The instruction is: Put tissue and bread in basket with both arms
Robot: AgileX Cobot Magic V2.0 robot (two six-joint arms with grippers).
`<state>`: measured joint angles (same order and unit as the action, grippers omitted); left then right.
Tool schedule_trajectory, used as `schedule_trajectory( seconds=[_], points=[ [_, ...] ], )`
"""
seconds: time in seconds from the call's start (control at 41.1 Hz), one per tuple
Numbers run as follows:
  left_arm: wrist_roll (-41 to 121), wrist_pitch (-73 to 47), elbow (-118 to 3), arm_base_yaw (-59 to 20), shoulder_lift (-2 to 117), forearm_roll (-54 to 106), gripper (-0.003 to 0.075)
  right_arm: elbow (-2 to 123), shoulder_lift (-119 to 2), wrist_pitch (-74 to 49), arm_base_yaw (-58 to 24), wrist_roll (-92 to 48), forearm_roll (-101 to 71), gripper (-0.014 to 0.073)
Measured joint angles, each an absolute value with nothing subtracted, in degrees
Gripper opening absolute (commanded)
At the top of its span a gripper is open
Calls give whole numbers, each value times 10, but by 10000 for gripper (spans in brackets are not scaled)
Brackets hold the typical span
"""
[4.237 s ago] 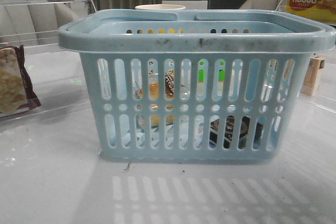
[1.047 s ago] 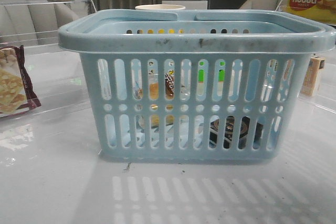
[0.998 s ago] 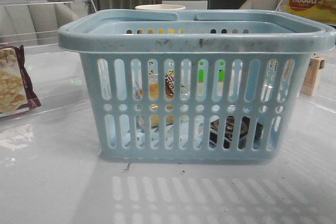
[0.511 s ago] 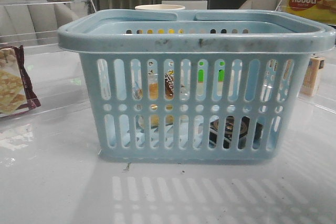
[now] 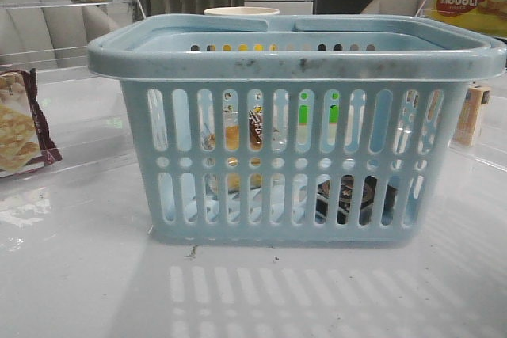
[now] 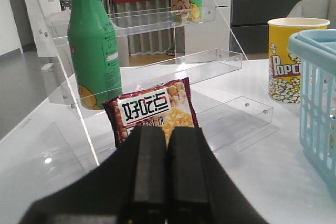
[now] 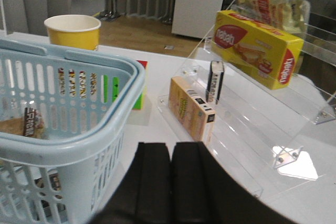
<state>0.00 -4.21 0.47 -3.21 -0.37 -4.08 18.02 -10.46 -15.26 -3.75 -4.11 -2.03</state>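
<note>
The light blue basket (image 5: 293,61) stands in the middle of the table. Through its slots I see the bread (image 5: 238,134), golden-brown in clear wrap, at the left inside. The black tissue pack (image 5: 348,199) lies low at the right inside. The bread also shows inside the basket (image 7: 79,124) in the right wrist view (image 7: 18,125). My left gripper (image 6: 167,132) is shut and empty, left of the basket (image 6: 320,87), facing a cracker packet. My right gripper (image 7: 171,148) is shut and empty, just right of the basket. Neither gripper shows in the front view.
A maroon-edged cracker packet (image 6: 152,109) and a green bottle (image 6: 94,45) stand on a clear shelf at the left. A popcorn cup (image 6: 289,59) stands behind the basket. At the right a clear shelf holds a tan box (image 7: 191,109) and a yellow wafer box (image 7: 260,45).
The basket and its contents have not moved. Since the oldest frame the cracker packet at the left looks brighter and slightly shifted, and a bright reflection now shows on the table below it.
</note>
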Motion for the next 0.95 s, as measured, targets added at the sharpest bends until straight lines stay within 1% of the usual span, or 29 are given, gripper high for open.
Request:
schedule_trajectory(
  seconds=[0.097, 0.219, 0.365, 0.95],
  points=[
    [0, -42, 5, -32, -4, -41, 95, 111, -58, -122, -18, -41, -20, 55],
    [0, -42, 5, -32, -4, -41, 95, 47, -13, -102, -13, -41, -20, 55],
    [0, -42, 5, -32, -4, -41, 95, -11, 5, -76, -13, -42, -20, 55],
    [0, -42, 5, -32, -4, -41, 95, -17, 7, -55, -13, -42, -20, 55]
  ],
)
